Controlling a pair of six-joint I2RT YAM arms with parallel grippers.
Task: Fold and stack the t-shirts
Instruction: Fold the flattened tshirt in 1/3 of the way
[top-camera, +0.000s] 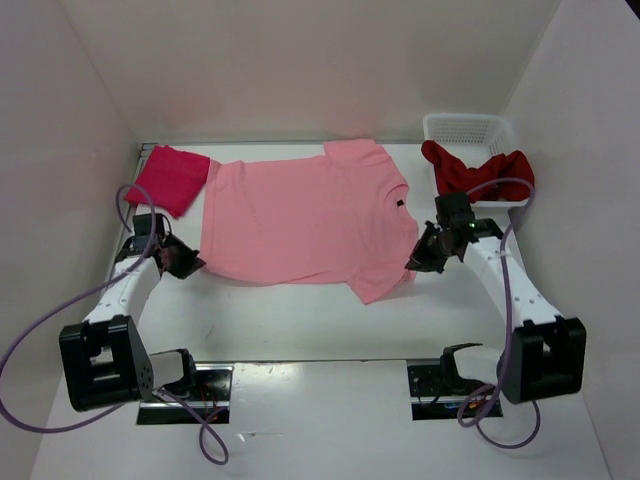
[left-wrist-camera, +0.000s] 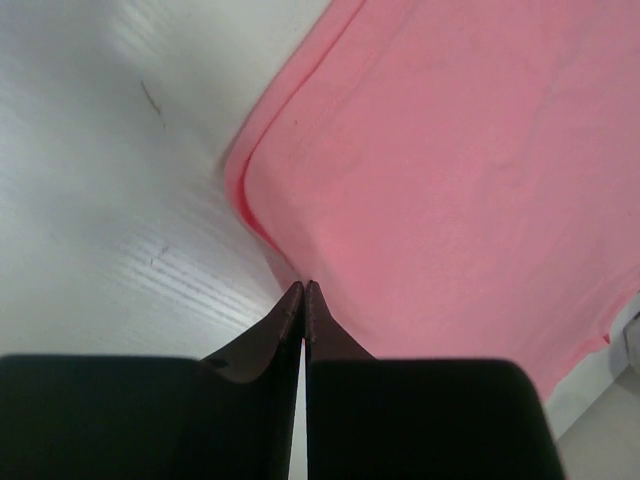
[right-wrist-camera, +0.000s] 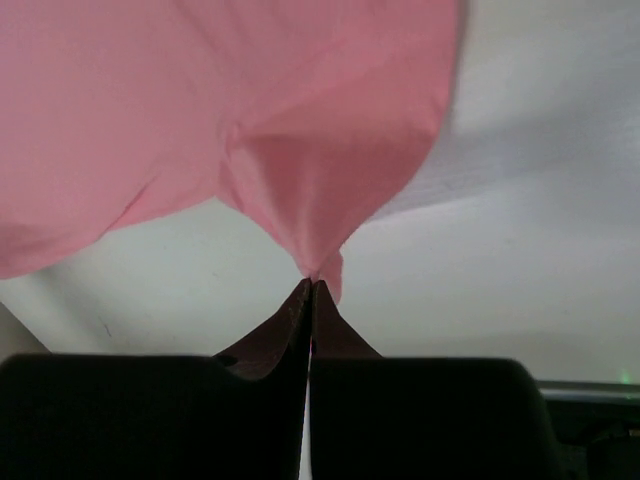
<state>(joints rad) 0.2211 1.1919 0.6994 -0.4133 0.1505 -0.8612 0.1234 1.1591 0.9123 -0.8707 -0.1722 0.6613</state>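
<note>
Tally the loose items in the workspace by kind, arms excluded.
T-shirts: 3 (crimson-pink t-shirt, light pink t-shirt, dark red t-shirt)
Baskets: 1 (white mesh basket)
Total: 4

- The light pink t-shirt (top-camera: 300, 215) is showing plain, unpatterned cloth.
- The crimson-pink t-shirt (top-camera: 168, 178), far left, is showing bright.
- The dark red t-shirt (top-camera: 475, 170) is contrasting with the white mesh basket (top-camera: 465, 127).
- The tabletop (top-camera: 320, 320) is showing white.
</note>
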